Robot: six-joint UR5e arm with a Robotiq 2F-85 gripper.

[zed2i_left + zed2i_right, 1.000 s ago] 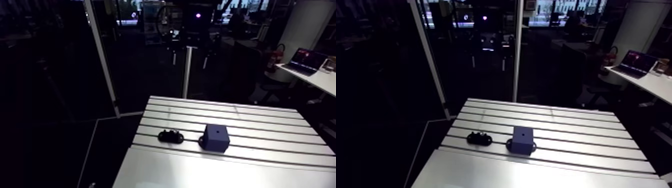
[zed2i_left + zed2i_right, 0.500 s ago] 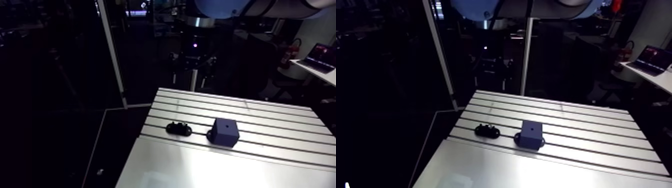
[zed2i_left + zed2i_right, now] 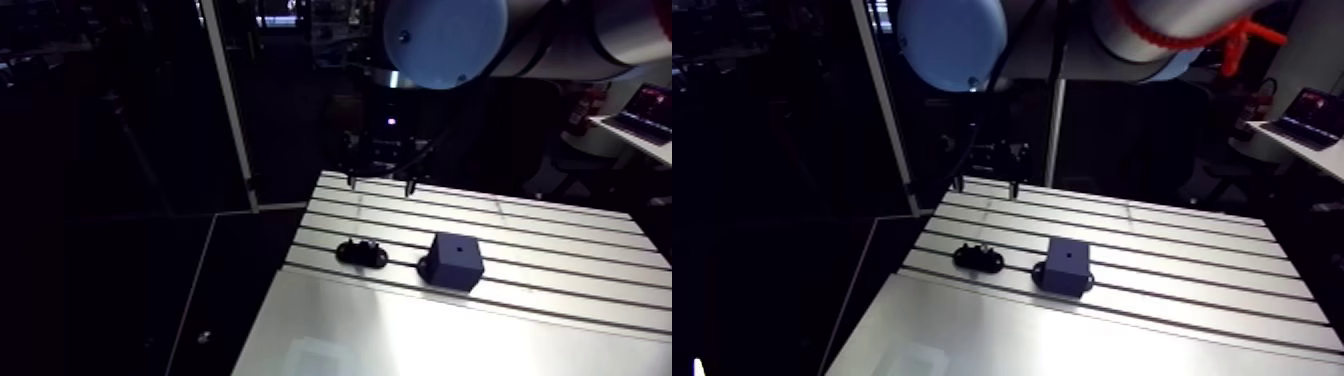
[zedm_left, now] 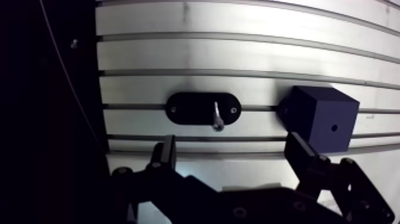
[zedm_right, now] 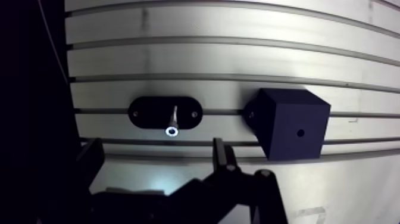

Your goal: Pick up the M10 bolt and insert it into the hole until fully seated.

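Bolt (image 4: 217, 116) is standing in the black oval holder (image 4: 199, 108) on the slotted worktop (image 4: 238, 53), shank leaning a bit toward the camera, bright round end up. Not picked yet. The dark block (image 4: 318, 116) sits just beside the holder on the same slot line, with a small hole (image 4: 334, 127) in its top face.

Pincer (image 4: 232, 149) hangs above the worktop w/ fingers wide apart and nothing between them. Bolt lies ahead of the gap, nearer one finger than the other.

Step in hand, by my read: approach for the pick, grasp not begun. Next move probably needs the pincer shifted forward and centred over the bolt, then lowered so the fingers straddle the shank w/o knocking the holder, then closed. After that it's only a short carry across to the block.

Hard to make out: bolt is seen nearly end-on, so can't tell head from thread end, nor how deep it sits in the holder. Hole depth is not visible. Finger roots are cut off at the edge of the wrist view. In the arm view the holder is a dark blob and the bolt is too small to pick out
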